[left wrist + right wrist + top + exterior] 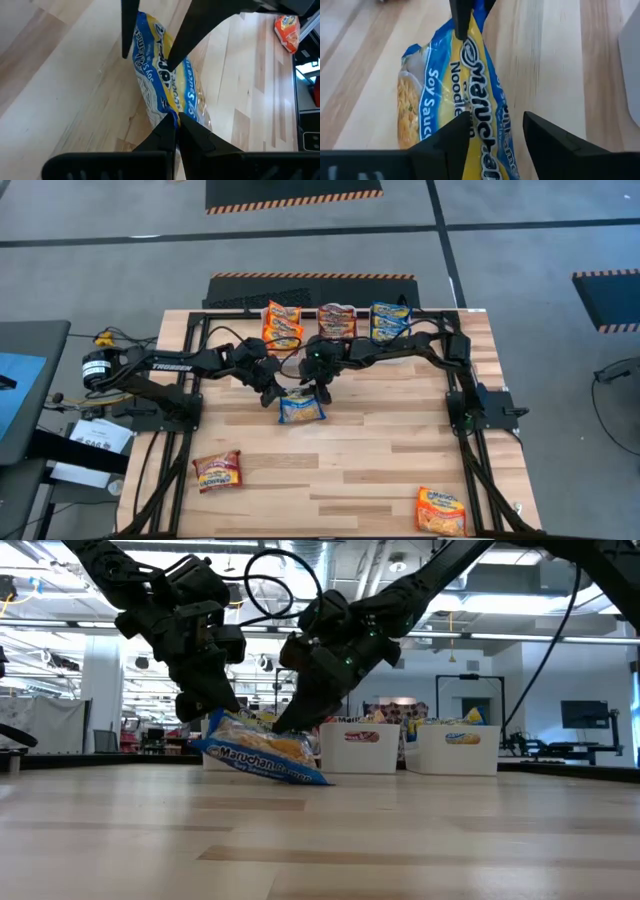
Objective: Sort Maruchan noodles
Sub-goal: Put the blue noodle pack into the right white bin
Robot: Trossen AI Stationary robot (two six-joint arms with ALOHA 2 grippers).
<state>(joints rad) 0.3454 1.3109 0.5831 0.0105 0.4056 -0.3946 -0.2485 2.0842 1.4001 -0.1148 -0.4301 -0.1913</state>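
- Your left gripper (pixel 275 393) sits just left of table centre, its fingers pinched tight on one edge of the blue, crinkly plastic Maruchan noodle packet with yellow print (pixel 301 408); you can see the pinch from the left wrist (pixel 170 125).
- That blue packet (pixel 262 752) hangs tilted, its lower end on or just above the wooden table (pixel 380 450).
- Your right gripper (pixel 322 390) is at the packet's opposite edge, fingers spread wide either side of it (pixel 495 127), not gripping.
- Behind both arms you have three white rectangular plastic bins (pixel 358 748) with orange, maroon and blue packets.
- Nearer you, a dark red packet (pixel 217 471) lies at the left and an orange packet (pixel 441 509) at the right.
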